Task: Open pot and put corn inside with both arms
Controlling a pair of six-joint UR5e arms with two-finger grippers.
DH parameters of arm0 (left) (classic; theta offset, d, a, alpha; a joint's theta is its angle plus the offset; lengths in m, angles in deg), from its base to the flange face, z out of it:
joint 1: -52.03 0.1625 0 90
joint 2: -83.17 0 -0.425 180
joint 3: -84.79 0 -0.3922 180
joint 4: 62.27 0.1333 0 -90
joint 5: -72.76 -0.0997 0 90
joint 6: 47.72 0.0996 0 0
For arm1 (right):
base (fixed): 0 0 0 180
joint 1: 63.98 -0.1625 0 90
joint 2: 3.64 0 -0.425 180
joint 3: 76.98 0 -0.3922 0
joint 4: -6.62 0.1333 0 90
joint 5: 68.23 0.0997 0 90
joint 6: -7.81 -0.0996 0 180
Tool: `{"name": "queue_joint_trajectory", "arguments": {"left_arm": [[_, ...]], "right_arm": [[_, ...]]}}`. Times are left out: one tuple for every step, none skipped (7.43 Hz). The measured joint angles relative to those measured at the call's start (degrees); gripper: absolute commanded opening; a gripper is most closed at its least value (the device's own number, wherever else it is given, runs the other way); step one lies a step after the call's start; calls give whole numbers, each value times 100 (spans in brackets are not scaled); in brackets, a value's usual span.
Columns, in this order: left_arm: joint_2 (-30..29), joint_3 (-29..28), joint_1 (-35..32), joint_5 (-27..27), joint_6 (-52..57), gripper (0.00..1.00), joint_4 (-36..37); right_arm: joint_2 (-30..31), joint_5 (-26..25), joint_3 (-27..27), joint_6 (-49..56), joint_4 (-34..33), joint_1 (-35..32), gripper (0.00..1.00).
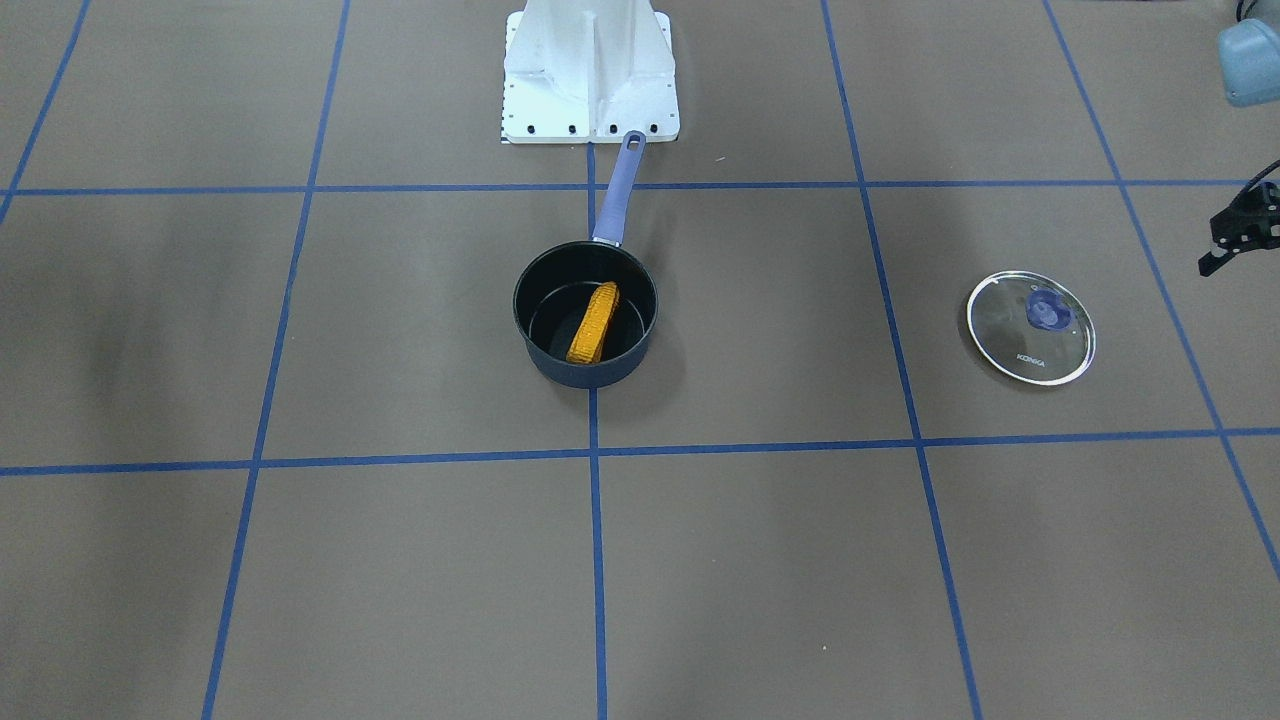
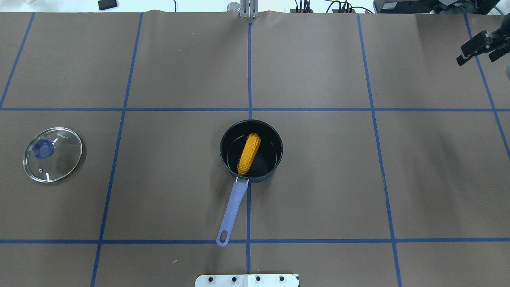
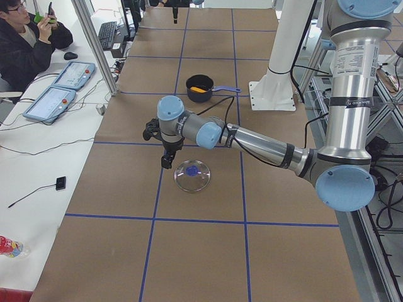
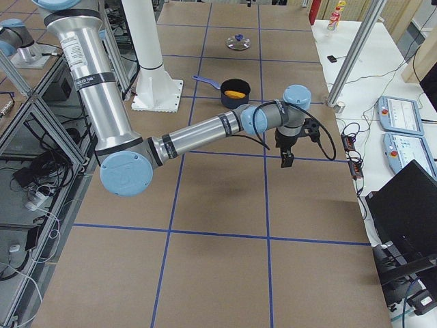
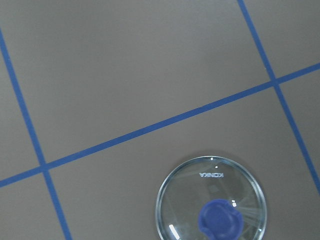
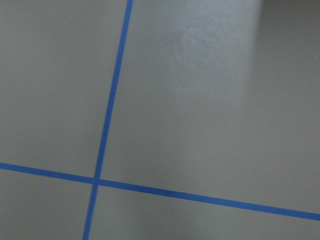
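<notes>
Corn (image 2: 249, 154) lies inside the pot (image 2: 267, 161), tilted on the black bottom, running from about 12 o'clock to 6 o'clock in the overhead view. One end leans near the rim on the handle side. It looks like a small, light, stiff cob. The bumpy kernels should give the pads bite, so a pinch across the middle would be the safest hold, short axis between the jaws.

Pot sits at the table (image 2: 318, 179) centre on a tape line. It is open, and its lavender handle (image 2: 235, 201) points to 7 o'clock toward the robot base. It looks rigid and bowl-heavy, so take it by the handle close to the bowl.

Glass lid (image 2: 55, 157) lies flat at 9 o'clock of the pot, well apart. Probably slippery and breakable; the blue knob is the only grip.

Right gripper (image 2: 478, 54) hangs at 2 o'clock, well apart, jaws looking spread and holding nothing. Left gripper (image 1: 1228, 250) hovers near the lid and is cut by the frame edge, but its jaws are open.

Task looks done.
</notes>
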Motion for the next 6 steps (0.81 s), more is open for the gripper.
{"name": "queue_joint_trajectory", "arguments": {"left_arm": [[-99,-270,-189,29,302,98,8],[-188,-488,-341,67,482,98,19],[-233,-613,-450,99,563,98,29],[-254,-675,-510,130,591,98,38],[-261,-742,-543,152,600,98,57],[-259,-818,-566,164,605,98,73]], "right_arm": [[41,24,-218,297,20,-129,100],[58,42,-371,464,32,-233,100],[65,63,-443,538,35,-342,100],[68,78,-470,565,35,-448,100],[81,86,-469,570,38,-540,100],[123,86,-446,564,43,-614,100]]}}
